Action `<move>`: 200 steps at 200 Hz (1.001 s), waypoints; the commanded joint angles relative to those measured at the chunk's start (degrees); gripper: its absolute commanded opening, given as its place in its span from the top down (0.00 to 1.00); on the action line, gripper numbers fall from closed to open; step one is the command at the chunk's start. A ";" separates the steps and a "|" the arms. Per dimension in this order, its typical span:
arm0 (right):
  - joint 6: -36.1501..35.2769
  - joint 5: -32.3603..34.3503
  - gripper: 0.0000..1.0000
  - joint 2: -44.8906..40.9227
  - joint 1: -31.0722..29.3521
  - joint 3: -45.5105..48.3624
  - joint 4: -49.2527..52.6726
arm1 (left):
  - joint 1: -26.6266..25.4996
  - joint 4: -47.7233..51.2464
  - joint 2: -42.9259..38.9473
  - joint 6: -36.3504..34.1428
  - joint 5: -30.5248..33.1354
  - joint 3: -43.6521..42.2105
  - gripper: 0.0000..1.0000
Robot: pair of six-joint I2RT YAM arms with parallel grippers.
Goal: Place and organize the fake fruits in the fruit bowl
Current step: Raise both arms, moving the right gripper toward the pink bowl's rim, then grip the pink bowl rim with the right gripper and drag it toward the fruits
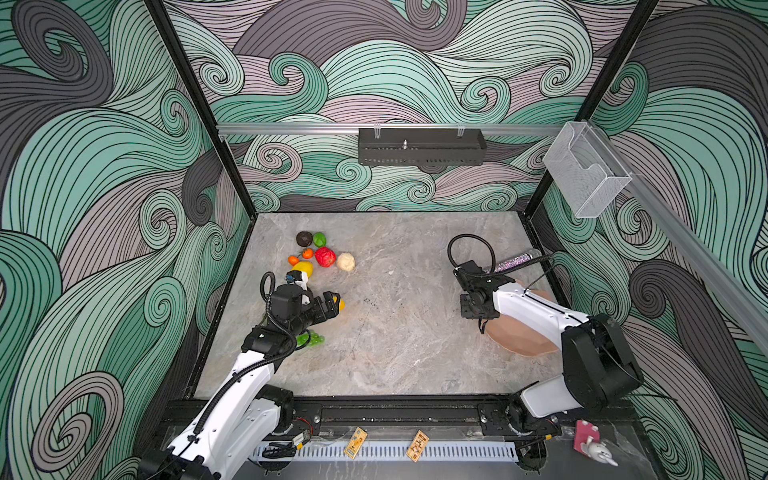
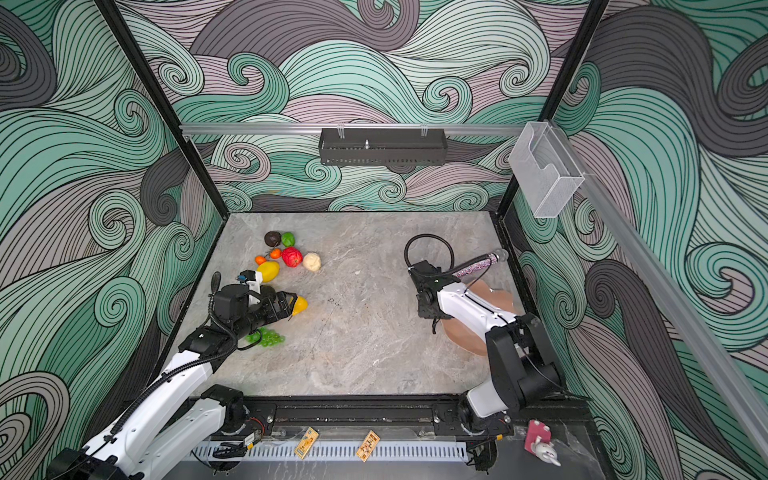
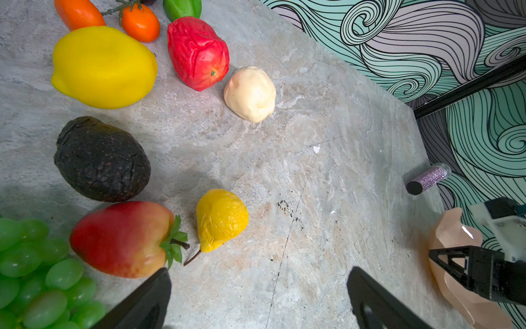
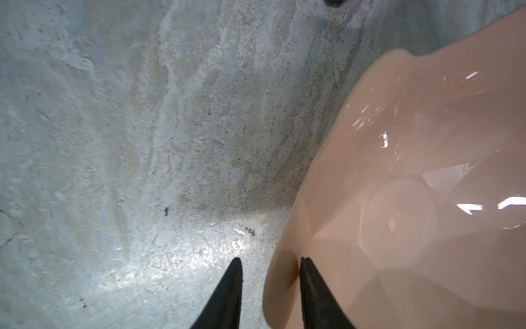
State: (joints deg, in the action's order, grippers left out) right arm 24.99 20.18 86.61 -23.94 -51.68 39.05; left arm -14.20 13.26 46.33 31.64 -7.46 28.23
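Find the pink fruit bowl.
In both top views the bowl sits near the table's right edge, under the right arm, nearer the camera than the glittery tube.

1. I count eleven fake fruits (image 1: pixel 325 257).
2. Two each: stemmed oranges (image 3: pixel 79 13) (image 3: pixel 141 23), dark avocados (image 3: pixel 102 159) (image 1: pixel 304 239).
3. One each: lemon (image 3: pixel 104 67), small yellow fruit (image 3: pixel 222 219), red apple (image 3: pixel 197 52), lime (image 3: pixel 182 8), beige ball (image 3: pixel 250 94), leafy red fruit (image 3: pixel 122 239), grape bunch (image 3: pixel 37 273).
4. One fruit bowl (image 4: pixel 327 171); one glittery cylinder (image 3: pixel 429 178).

readable text: honestly none that I can find in any view
yellow tags (image 1: pixel 355 442): the two at the front edge have dark print on them, maybe some kind of code pattern, way too small to read
pink box (image 1: pixel 585 435): no lettering I can make out
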 commanded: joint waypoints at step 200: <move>3.91 1.76 0.91 21.56 -30.88 -30.23 5.60 | -0.66 0.59 -2.33 -0.13 2.39 -0.72 0.02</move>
State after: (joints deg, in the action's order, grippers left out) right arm 27.88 26.17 104.44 -52.69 -76.77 44.03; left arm -14.39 11.92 45.98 31.66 -8.56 27.18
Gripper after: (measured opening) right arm 0.097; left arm 0.985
